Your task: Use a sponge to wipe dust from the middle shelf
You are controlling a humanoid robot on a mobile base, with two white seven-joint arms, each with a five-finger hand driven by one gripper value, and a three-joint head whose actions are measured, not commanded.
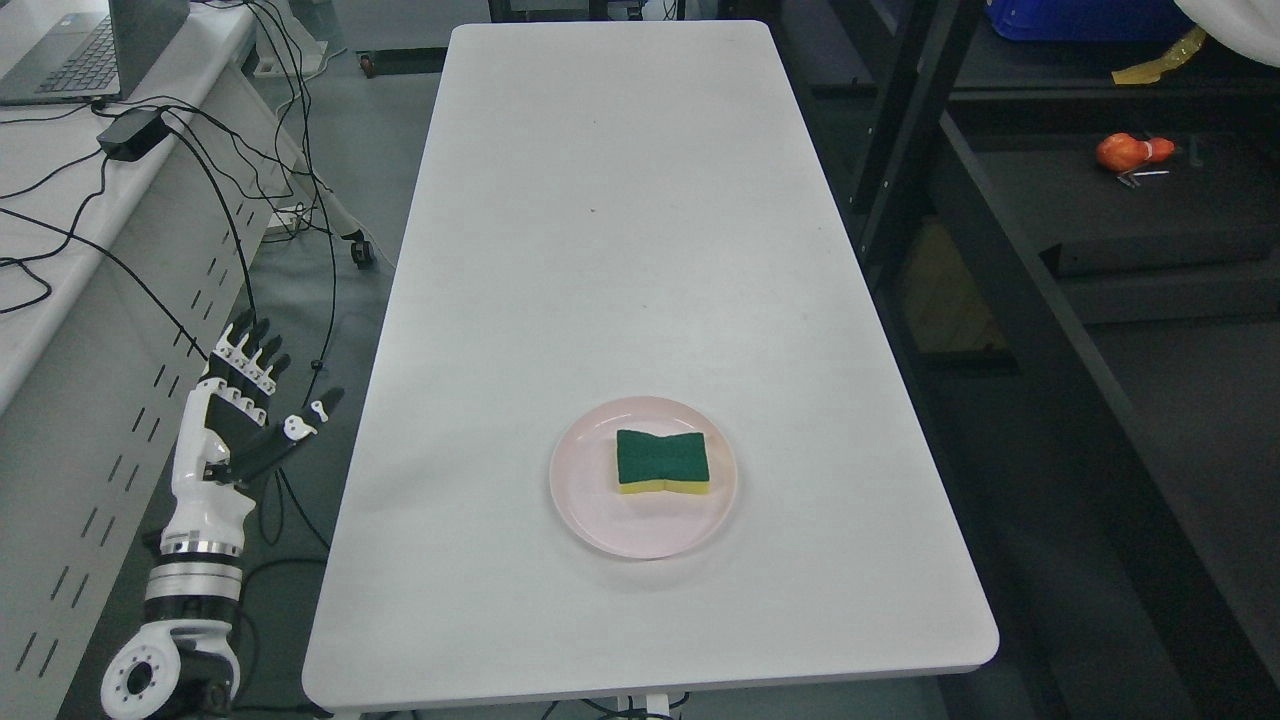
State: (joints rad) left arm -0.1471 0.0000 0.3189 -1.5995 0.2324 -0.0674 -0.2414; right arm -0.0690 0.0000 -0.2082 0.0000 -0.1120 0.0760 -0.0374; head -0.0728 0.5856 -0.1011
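Observation:
A sponge [662, 462] with a green scrub top and a yellow underside lies flat on a pale pink plate [590, 520] near the front of the white table [620, 220]. My left hand [262, 395] hangs beside the table's left edge, off the tabletop, fingers spread and holding nothing, well to the left of the sponge. A dark shelving unit [1000, 250] stands to the right of the table; its shelf boards run back into shadow. My right hand does not show.
An orange object [1130, 152] lies on a dark shelf at the upper right, with a blue bin [1080, 20] above it. A desk with a laptop [90, 50], a power brick [130, 135] and trailing black cables stands at the left.

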